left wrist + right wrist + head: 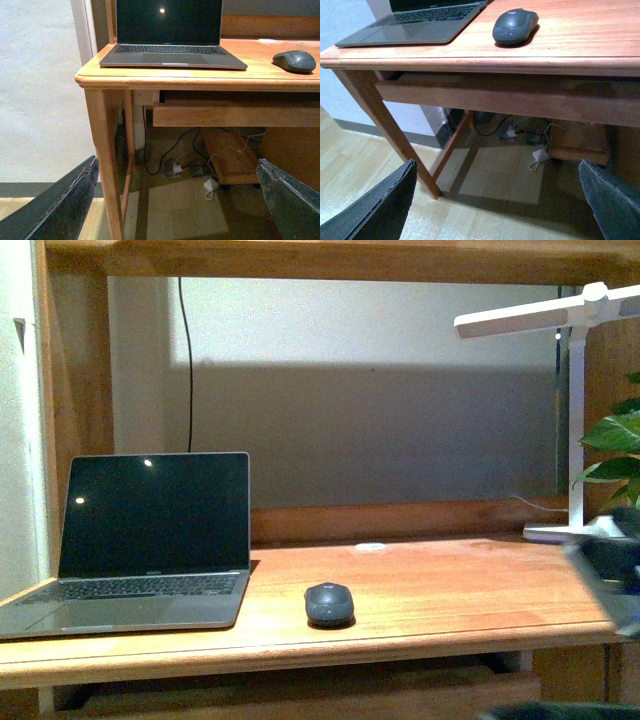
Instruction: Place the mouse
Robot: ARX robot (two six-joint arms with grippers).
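The dark grey mouse (329,603) lies on the wooden desk (450,590), just right of the open laptop (150,540) and near the front edge. It also shows in the left wrist view (294,61) and in the right wrist view (515,26). My left gripper (176,170) is open and empty, low in front of the desk's left leg, below the desktop. My right gripper (496,167) is open and empty, below the desk's front edge and short of the mouse. A blurred dark part of my right arm (612,560) shows at the right edge of the front view.
A small flat white disc (370,546) lies at the back of the desk. A white desk lamp (580,420) and a green plant (618,440) stand at the right. A drawer (510,100) hangs under the desktop. Cables and plugs (190,167) lie on the floor beneath.
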